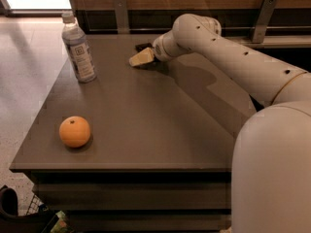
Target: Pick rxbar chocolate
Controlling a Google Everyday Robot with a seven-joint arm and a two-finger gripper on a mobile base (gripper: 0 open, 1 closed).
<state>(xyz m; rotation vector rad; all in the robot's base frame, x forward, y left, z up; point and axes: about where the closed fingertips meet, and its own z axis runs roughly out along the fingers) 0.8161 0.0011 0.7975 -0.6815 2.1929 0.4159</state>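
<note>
pincer (141, 58): right of the bottle (77, 47), low over worktop (160, 125); open or closed, cannot tell
rxbar chocolate (143, 46): right of bottle, partly behind pincer
orange (75, 131): nearer than bottle, well apart

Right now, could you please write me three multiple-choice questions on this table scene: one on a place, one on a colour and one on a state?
1. Where is the gripper? A) by the near edge; B) low over the far side of the table, right of the bottle; C) down by the floor.
2. What colour is the round fruit? A) green; B) orange; C) red.
3. How is the bottle standing? A) upright with its cap on; B) on its side; C) upside down.
Answers: 1 B, the arm reaches to the back of the table; 2 B, its skin is plainly orange; 3 A, its cap points up.
</note>
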